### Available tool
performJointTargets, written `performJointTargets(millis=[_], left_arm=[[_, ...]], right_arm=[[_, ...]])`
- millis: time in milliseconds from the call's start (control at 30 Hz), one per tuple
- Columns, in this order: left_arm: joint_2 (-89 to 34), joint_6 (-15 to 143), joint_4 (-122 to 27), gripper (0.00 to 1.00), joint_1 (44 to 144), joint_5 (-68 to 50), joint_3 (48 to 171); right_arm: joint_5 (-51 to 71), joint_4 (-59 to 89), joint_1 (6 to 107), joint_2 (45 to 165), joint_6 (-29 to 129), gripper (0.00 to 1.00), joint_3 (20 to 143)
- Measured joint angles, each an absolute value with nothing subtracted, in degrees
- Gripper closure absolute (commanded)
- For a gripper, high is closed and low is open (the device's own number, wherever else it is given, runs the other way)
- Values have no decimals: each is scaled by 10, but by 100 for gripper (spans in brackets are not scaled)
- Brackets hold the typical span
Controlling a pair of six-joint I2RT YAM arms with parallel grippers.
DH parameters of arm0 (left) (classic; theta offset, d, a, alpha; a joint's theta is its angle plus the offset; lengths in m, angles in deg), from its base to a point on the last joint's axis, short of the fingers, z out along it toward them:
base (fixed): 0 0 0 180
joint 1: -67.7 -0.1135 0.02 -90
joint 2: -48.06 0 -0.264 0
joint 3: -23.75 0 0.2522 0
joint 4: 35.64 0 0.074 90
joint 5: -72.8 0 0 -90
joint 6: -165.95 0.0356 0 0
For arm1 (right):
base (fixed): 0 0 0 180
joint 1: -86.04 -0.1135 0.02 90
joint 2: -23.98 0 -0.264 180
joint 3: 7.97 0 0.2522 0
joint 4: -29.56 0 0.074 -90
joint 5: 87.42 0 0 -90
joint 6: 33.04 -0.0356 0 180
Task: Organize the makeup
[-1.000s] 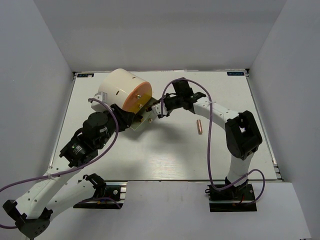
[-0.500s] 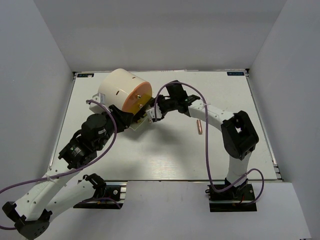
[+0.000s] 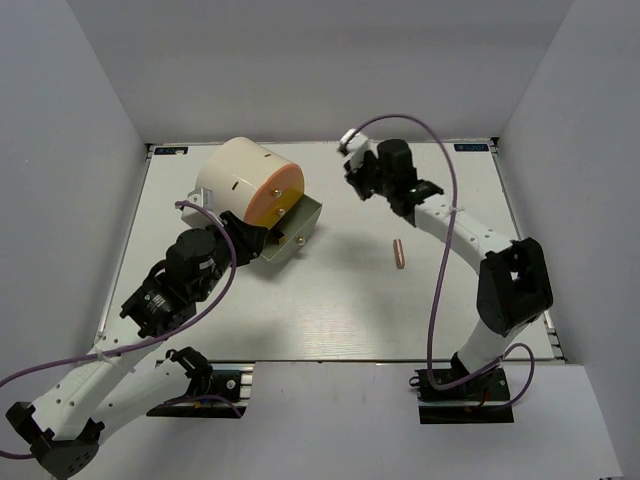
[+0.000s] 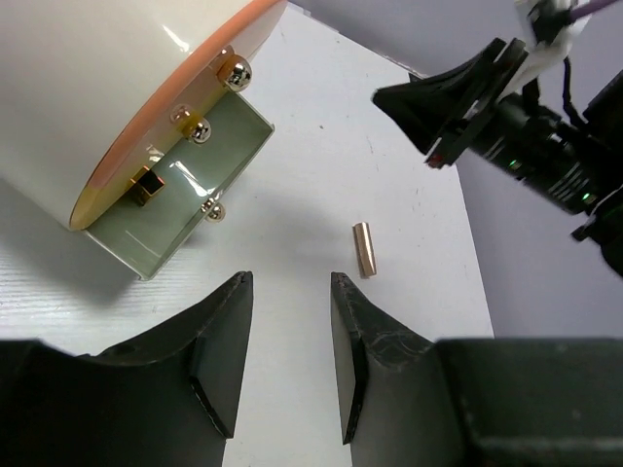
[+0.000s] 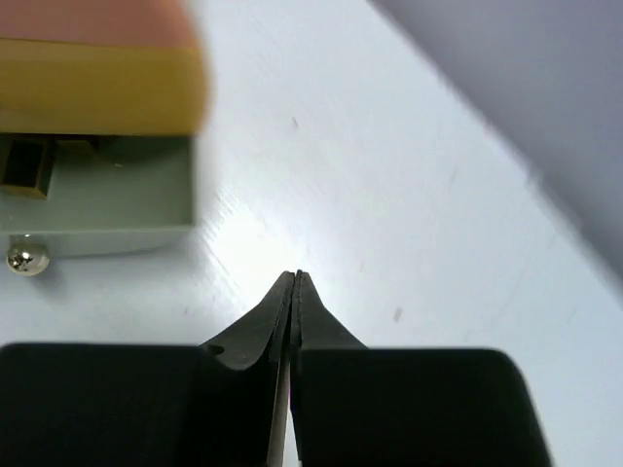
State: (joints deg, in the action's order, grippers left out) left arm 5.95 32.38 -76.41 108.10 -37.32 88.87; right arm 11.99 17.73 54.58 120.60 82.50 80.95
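Note:
A slim rose-gold tube [image 3: 399, 253] of makeup lies alone on the white table, right of centre; the left wrist view shows the tube [image 4: 364, 249] just beyond my fingertips. My left gripper [image 3: 263, 245] hovers open and empty by the organizer's drawer; its jaws [image 4: 289, 277] frame bare table. My right gripper [image 3: 354, 172] is raised near the back of the table, clear of the drawer, and its jaws [image 5: 297, 277] are shut with nothing in them. A small black-and-gold makeup item is in the open drawer.
A big cream cylinder [image 3: 240, 180] with an orange front lies on its side at the back left. Its grey-green drawer [image 3: 297, 230] is pulled open, with gold knobs [image 4: 237, 70] on the front. Grey walls enclose the table [image 3: 330, 310].
My right gripper has pulled away from the drawer, up and toward the back right, and has closed. The left arm and the rose-gold tube have stayed put.

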Motion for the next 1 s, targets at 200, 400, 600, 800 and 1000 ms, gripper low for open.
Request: performJointTargets(millis=[200, 400, 600, 800, 1000], left_arm=[[59, 324, -761, 52, 1081, -373, 886], [60, 324, -755, 52, 1081, -369, 881], [54, 324, -747, 52, 1081, -359, 875], [50, 324, -746, 52, 1081, -358, 875], [43, 324, -744, 52, 1081, -358, 875]], right_arm=[[116, 46, 667, 1204, 608, 29, 770], [127, -60, 706, 1202, 547, 18, 667], [121, -82, 711, 1204, 544, 36, 653], [100, -78, 710, 1237, 546, 45, 659], [74, -57, 706, 1255, 557, 70, 673]])
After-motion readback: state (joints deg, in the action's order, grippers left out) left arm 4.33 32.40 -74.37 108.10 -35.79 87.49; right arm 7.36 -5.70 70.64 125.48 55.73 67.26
